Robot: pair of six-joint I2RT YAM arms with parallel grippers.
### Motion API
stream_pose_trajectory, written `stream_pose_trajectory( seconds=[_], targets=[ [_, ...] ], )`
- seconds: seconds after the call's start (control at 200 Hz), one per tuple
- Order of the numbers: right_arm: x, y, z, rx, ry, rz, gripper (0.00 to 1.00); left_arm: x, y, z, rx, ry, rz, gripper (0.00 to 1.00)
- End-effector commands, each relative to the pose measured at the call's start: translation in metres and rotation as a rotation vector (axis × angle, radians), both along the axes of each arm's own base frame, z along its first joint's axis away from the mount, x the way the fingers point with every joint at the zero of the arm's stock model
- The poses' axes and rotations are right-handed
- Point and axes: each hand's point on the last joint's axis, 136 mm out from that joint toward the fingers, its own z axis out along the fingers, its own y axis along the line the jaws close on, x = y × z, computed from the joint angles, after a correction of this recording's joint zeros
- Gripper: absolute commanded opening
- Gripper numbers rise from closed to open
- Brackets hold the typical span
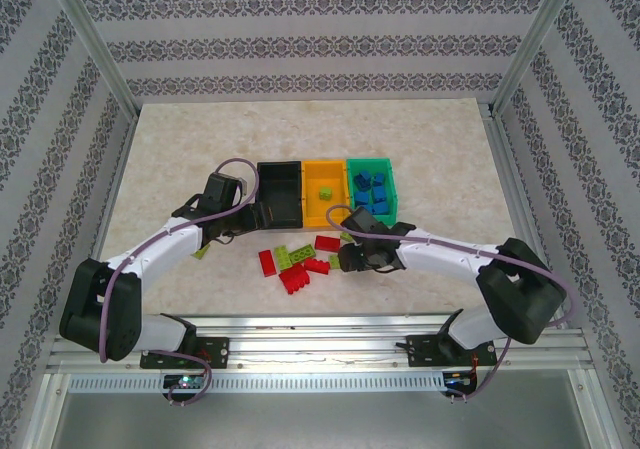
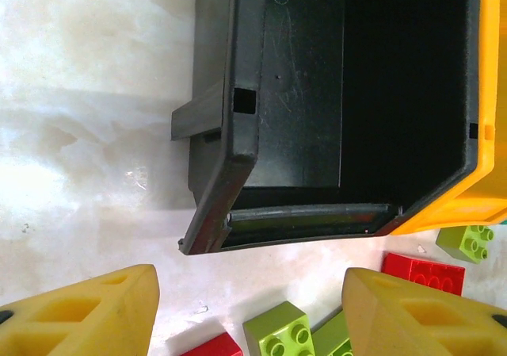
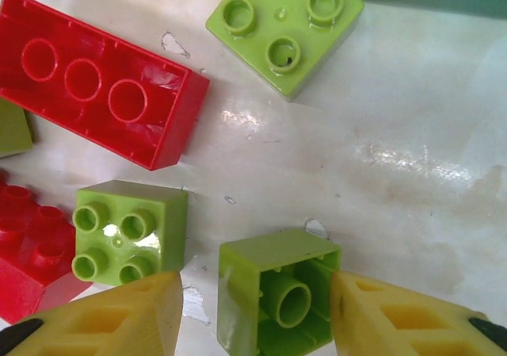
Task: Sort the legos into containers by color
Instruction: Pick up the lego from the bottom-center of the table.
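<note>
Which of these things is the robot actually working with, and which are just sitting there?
Part of the job: red legos, lime green legos, blue legos, black bin, orange bin, green bin.
Just there: table, patterned walls, metal frame.

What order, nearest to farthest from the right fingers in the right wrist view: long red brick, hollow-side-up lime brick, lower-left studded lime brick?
1. Hollow-side-up lime brick, between the right fingers.
2. Studded lime brick, lower left.
3. Long red brick, upper left.
</note>
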Motion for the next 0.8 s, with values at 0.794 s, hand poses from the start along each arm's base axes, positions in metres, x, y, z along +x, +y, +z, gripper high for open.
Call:
stream_pose_trajectory(
  seconds=[0.794],
  targets=[
    [0.098,0.044,0.085,0.104,-0.227,0.034,0.22,-0.002,0.004,0.010,-0.024,-0.028,0.012,0.63]
  ],
)
